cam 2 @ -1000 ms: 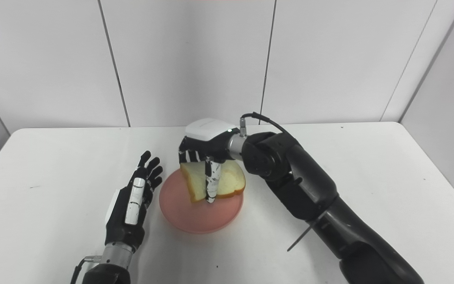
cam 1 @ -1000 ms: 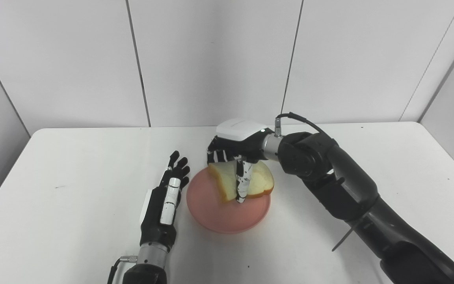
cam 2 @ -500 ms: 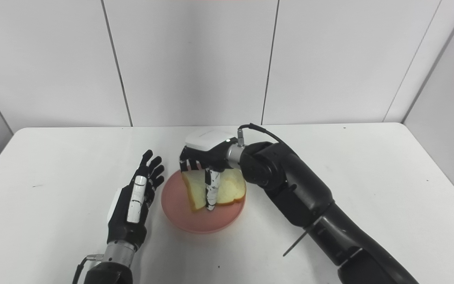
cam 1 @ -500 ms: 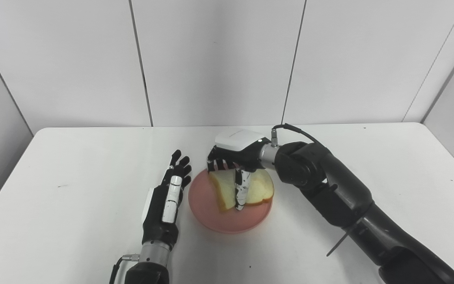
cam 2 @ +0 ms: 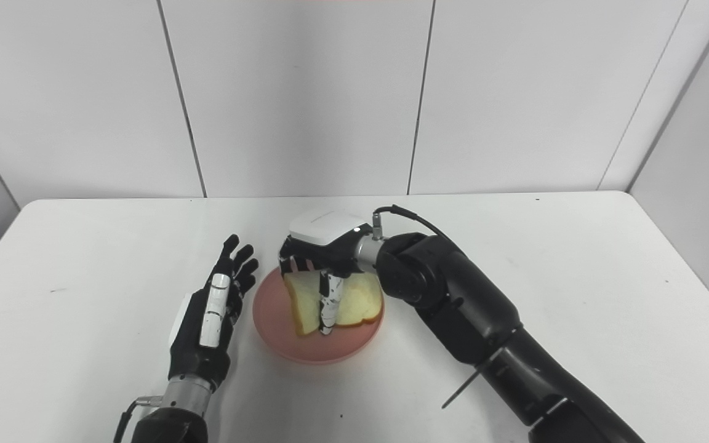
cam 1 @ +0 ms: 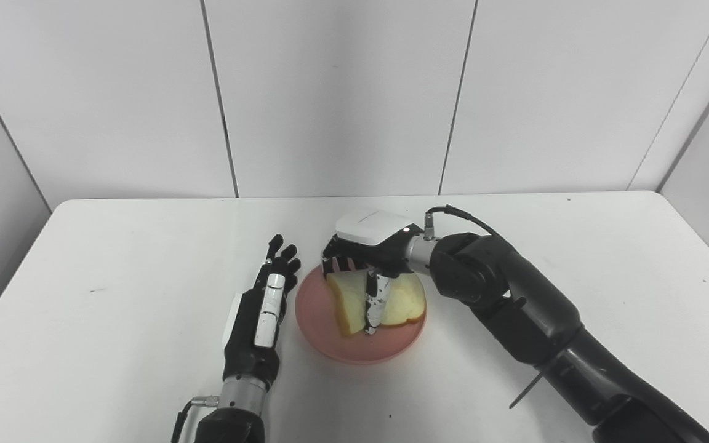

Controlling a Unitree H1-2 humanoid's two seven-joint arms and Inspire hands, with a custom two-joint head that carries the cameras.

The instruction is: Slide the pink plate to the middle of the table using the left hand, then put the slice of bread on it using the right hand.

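Observation:
The pink plate (cam 1: pixel 324 323) lies near the middle of the white table. Over it my right hand (cam 1: pixel 364 261) is shut on the slice of bread (cam 1: pixel 404 301), thumb in front and fingers behind. The bread is bent, its left part hanging down to the plate; whether it rests on the plate I cannot tell. My left hand (cam 1: pixel 262 307) lies open just left of the plate, fingers straight and pointing away from me, close to the rim and holding nothing.
The white table (cam 1: pixel 114 258) has grey wall panels behind it. My right forearm (cam 1: pixel 539 320) crosses the table from the lower right corner, with a cable (cam 1: pixel 453 212) looping at the wrist.
My right hand has come down with the bread, closer to the plate. The left hand stays beside the plate. The camera has shifted a little.

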